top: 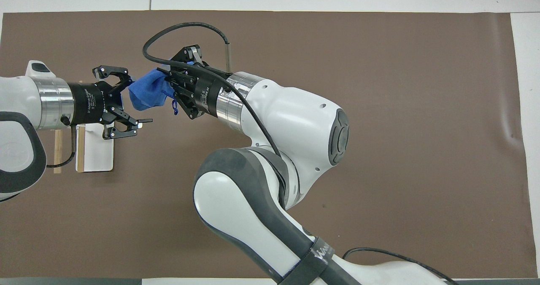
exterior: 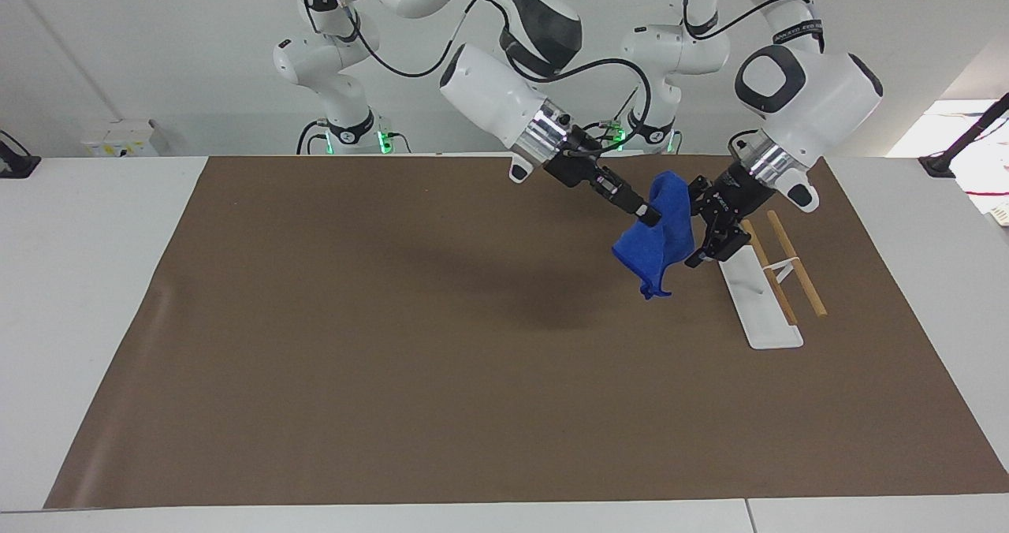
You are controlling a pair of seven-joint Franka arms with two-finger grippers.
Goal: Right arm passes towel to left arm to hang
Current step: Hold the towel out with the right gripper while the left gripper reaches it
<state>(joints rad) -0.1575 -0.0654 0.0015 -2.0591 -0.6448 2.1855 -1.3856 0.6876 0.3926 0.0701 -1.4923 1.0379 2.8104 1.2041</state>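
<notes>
The towel (exterior: 658, 233) (top: 147, 93) was a small bright blue cloth, bunched and hanging in soft folds with a thin loop dangling below it, held up in the air over the brown mat (exterior: 394, 344) (top: 379, 65) just beside the white rack base (exterior: 757, 300) (top: 99, 154) with its two wooden rails (exterior: 796, 263). The right gripper (exterior: 645, 216) (top: 168, 84), on an arm angled down toward the rack base, was clamped on the towel's upper part. The left gripper (exterior: 704, 225) (top: 128, 103) reached in pointing steeply down from above the rack base with its fingers (top: 122, 72) spread apart around the towel's edge, one finger against the cloth.
</notes>
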